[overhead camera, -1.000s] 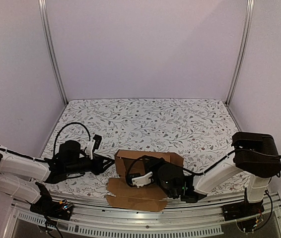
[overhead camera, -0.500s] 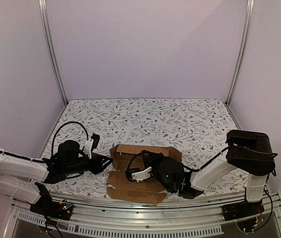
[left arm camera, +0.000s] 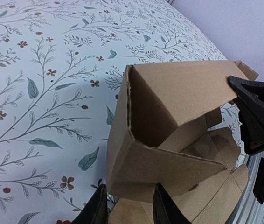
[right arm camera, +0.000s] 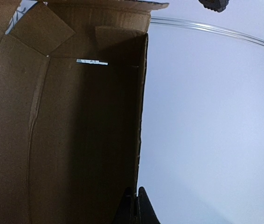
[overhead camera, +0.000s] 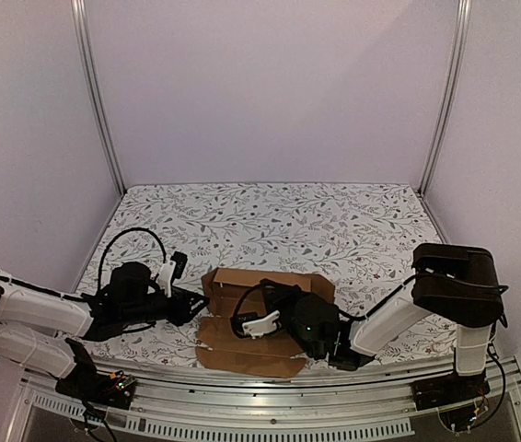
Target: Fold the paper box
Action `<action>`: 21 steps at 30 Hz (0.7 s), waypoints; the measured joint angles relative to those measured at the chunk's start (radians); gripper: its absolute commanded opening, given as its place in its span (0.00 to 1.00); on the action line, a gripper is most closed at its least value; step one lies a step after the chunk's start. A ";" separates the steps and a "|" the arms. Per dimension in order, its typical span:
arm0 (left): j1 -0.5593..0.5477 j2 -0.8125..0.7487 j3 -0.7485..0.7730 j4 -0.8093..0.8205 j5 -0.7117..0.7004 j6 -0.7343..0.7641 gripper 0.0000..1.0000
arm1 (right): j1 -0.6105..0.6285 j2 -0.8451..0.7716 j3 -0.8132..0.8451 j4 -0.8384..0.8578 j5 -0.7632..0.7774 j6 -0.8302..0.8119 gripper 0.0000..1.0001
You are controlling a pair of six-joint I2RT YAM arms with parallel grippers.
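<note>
Near the front edge of the floral surface [overhead camera: 334, 221] sits the paper box [overhead camera: 270, 279], half raised, with some walls standing and flaps spread flat toward the arms. At its left corner the left tool [left arm camera: 129, 201] has its fingers slightly apart, straddling the lower cardboard edge. Reaching into the box, the right tool [right arm camera: 135, 198] is pinched tight on the edge of one wall.

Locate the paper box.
Top view: the paper box sits near the front edge of the table, just left of centre, with the left gripper at its left side and the right gripper over its middle.
</note>
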 measured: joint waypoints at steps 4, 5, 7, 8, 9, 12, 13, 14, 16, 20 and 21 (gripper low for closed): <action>0.000 -0.005 0.000 -0.001 0.004 -0.001 0.32 | 0.010 0.002 0.000 0.003 0.004 0.001 0.00; 0.000 -0.012 -0.002 -0.002 0.004 -0.002 0.32 | 0.013 0.003 0.000 0.005 0.006 0.001 0.00; 0.000 -0.034 -0.008 -0.002 0.004 -0.008 0.32 | 0.020 0.008 -0.003 0.012 0.011 0.002 0.00; 0.000 -0.050 -0.012 -0.005 0.004 -0.010 0.32 | 0.023 0.009 -0.005 0.012 0.013 0.002 0.00; 0.000 -0.068 -0.016 -0.010 0.004 -0.013 0.32 | 0.028 0.009 -0.007 0.015 0.018 0.004 0.00; 0.000 -0.130 -0.029 -0.029 0.002 -0.025 0.33 | 0.042 0.010 -0.015 0.021 0.031 0.005 0.00; 0.000 -0.150 -0.032 -0.033 0.001 -0.028 0.33 | 0.048 0.010 -0.018 0.023 0.034 0.005 0.00; 0.000 -0.173 -0.036 -0.041 -0.001 -0.032 0.33 | 0.053 0.010 -0.020 0.023 0.037 0.006 0.00; 0.000 -0.216 -0.042 -0.060 -0.006 -0.039 0.33 | 0.065 0.011 -0.024 0.025 0.047 0.008 0.00; 0.000 -0.272 -0.042 -0.095 -0.018 -0.050 0.33 | 0.091 0.025 -0.034 0.053 0.071 0.006 0.00; 0.000 -0.280 -0.042 -0.101 -0.020 -0.053 0.32 | 0.099 0.031 -0.036 0.062 0.075 0.004 0.00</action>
